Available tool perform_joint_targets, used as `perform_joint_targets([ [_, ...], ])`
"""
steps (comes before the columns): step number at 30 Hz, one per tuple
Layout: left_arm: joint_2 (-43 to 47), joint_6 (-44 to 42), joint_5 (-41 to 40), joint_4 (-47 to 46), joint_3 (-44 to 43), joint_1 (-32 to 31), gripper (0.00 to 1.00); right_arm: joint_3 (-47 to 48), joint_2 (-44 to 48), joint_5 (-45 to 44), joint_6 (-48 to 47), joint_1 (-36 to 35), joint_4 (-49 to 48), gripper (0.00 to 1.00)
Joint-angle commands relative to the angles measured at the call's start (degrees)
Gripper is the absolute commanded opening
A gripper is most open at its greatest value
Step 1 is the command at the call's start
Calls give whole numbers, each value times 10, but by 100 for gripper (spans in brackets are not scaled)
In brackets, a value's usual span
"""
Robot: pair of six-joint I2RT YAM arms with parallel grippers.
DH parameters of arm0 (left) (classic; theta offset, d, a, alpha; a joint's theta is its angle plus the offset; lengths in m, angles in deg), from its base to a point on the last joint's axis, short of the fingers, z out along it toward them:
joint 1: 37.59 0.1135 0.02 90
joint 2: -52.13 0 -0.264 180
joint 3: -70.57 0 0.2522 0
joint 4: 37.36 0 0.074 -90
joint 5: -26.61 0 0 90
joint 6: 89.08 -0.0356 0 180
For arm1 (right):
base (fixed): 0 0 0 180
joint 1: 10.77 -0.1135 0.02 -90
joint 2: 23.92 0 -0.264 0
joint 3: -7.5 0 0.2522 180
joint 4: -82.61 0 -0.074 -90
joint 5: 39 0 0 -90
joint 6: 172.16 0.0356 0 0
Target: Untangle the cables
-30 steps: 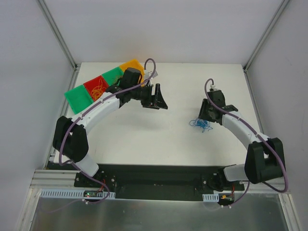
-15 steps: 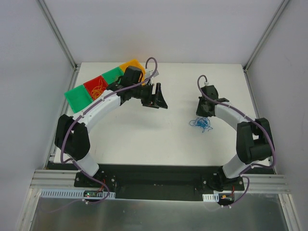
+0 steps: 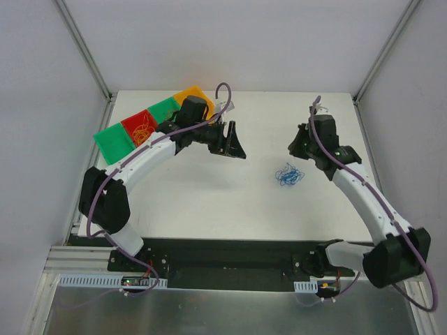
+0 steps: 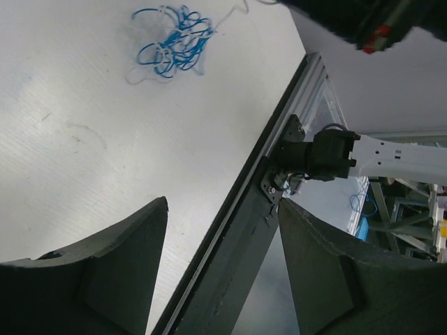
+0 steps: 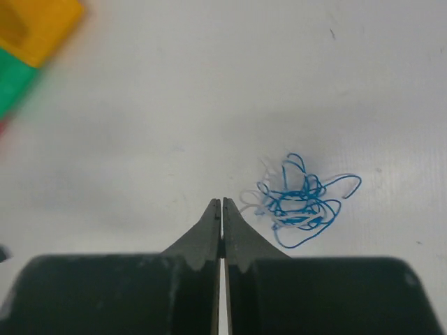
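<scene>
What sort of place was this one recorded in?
Probably a lab robot cell: a white table walled by plain panels on metal posts, left arm and right arm bolted to a rail, coloured trays and blue cables.

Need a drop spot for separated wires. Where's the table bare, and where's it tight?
Bare: the wide centre of the table, from the blue cable clump to the near edge; also the far strip between the coloured trays and the right gripper. Crowded: the far-left corner, where the left arm overhangs the trays.
</scene>
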Motion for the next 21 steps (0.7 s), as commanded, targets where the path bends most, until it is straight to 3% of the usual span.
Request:
perform_joint_targets([
  [1, 68, 10, 63, -109, 31, -18, 66, 67, 106, 43, 44, -16, 20, 0],
  [7, 126, 12, 75, -208, 76, -49, 75, 114, 159, 182, 136, -20, -25, 0],
  [14, 193, -60, -56, -227, 131, -120, 82, 94, 171, 279, 257, -63, -126, 0],
  [21, 227, -127, -198, -202, 153, -162, 80, 67, 162, 282, 301, -143, -193, 0],
])
